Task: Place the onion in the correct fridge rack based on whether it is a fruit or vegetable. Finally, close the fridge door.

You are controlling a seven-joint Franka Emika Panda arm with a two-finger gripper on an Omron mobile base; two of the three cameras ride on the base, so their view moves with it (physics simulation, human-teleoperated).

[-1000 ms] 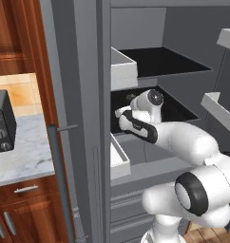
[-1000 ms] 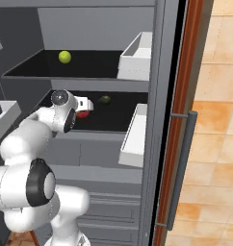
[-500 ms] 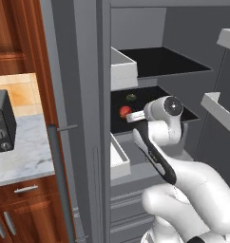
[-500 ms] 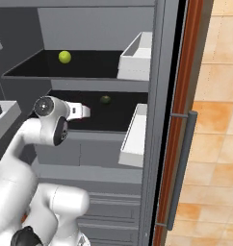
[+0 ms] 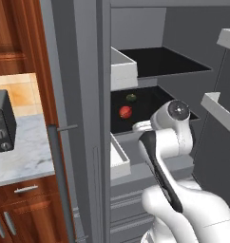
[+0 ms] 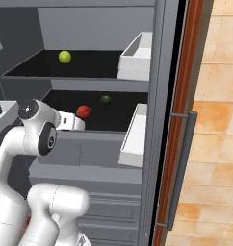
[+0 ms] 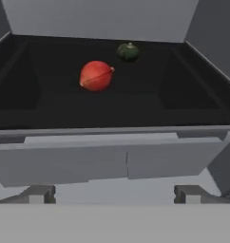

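The red-maroon onion lies by itself on the fridge rack, the lower black shelf, left of its middle. My gripper hovers just outside the rack's front edge, pointing in at the onion. It is open, its fingertips wide apart with nothing between them. A small dark green item rests further back on the same rack.
The upper black shelf carries a yellow-green ball. Light-grey door bins hang on the open fridge doors, one with a long handle. A marble counter with a dark appliance lies to the left.
My gripper has let go of the onion and drawn back out of the fridge rack. The onion stays on the rack.
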